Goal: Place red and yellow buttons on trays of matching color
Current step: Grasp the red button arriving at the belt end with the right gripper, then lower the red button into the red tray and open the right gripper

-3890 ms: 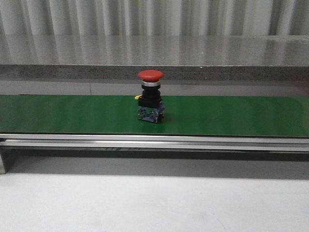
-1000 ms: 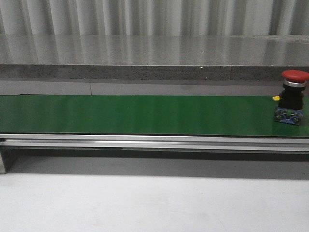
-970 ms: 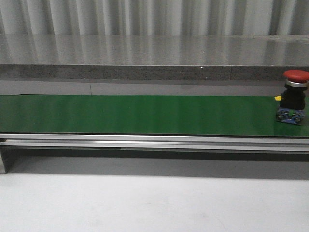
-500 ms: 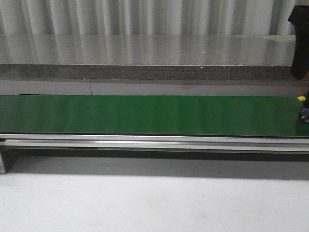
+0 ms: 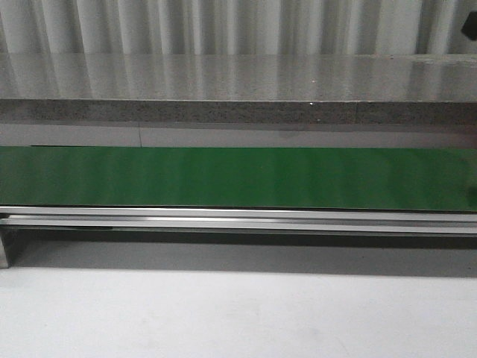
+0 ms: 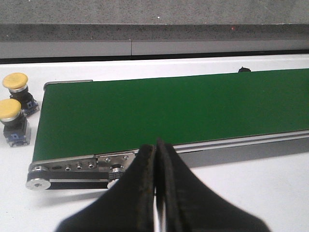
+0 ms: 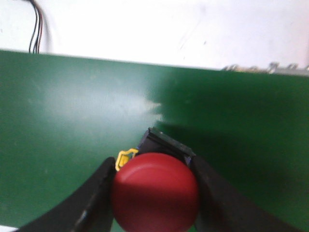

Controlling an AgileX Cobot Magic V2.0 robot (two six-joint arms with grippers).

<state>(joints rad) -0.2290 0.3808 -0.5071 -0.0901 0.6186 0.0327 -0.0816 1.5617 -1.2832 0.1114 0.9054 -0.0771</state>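
In the right wrist view, the red button, a red mushroom cap on a black body with a yellow tab, sits between the two black fingers of my right gripper, which press on both sides of the cap over the green conveyor belt. In the left wrist view, two yellow buttons stand on the white table beside the belt's end. My left gripper hangs shut and empty in front of the belt. No trays are in view. The front view shows a bare belt.
A grey granite ledge runs behind the belt, with a corrugated wall above it. A dark part of the right arm shows at the front view's top right corner. Black cables lie on the white surface beyond the belt.
The red button rode the belt rightward and left the front view. The right arm came down over it at the right edge, then moved right, almost out of frame.
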